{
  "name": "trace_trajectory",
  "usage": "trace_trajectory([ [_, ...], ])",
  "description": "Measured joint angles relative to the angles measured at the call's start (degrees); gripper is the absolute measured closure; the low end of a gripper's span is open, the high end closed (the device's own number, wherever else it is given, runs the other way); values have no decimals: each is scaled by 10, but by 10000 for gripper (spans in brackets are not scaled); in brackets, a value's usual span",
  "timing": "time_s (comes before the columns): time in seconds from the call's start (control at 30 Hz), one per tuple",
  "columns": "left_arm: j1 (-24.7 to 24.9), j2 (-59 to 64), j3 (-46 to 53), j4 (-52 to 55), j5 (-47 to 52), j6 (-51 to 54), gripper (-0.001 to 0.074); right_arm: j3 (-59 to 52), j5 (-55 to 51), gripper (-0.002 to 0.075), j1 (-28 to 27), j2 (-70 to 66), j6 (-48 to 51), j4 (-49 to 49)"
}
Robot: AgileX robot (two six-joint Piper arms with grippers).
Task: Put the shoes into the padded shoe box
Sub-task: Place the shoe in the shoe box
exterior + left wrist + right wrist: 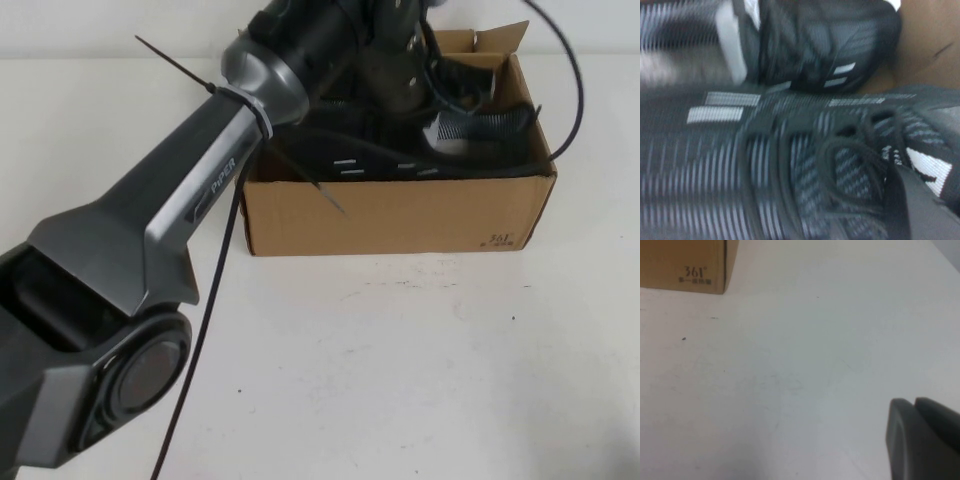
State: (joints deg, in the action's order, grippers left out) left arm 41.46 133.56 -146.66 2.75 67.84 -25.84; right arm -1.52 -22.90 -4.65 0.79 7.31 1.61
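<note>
The brown padded shoe box (400, 215) stands on the white table at the back middle. Both black knit shoes are inside it, one of them held in my left gripper. The near one (370, 160) lies along the front wall with its white dash marks showing, and the other (480, 125) is behind it. My left gripper (405, 95) is down inside the box, right over the shoes. In the left wrist view the laced shoe (790, 165) fills the picture, with the second shoe (825, 45) and the box wall (930, 40) beyond. My right gripper (914, 402) is shut and empty, low over bare table.
My left arm (200, 190) stretches across the left of the table to the box, with a black cable (205, 330) hanging below it. The box's printed corner (695, 272) shows in the right wrist view, well apart from my right gripper.
</note>
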Motion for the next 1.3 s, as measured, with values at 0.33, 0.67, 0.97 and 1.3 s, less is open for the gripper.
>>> trace_trajectory([
  [0.33, 23, 5, -54, 42, 28, 19, 732, 0, 0, 734, 0, 0, 0, 0],
  [0.67, 20, 52, -54, 35, 52, 20, 732, 0, 0, 734, 0, 0, 0, 0],
  [0.97, 21, 52, -54, 50, 52, 76, 733, 0, 0, 734, 0, 0, 0, 0],
  [1.3, 14, 54, -80, 94, 54, 166, 732, 0, 0, 734, 0, 0, 0, 0],
])
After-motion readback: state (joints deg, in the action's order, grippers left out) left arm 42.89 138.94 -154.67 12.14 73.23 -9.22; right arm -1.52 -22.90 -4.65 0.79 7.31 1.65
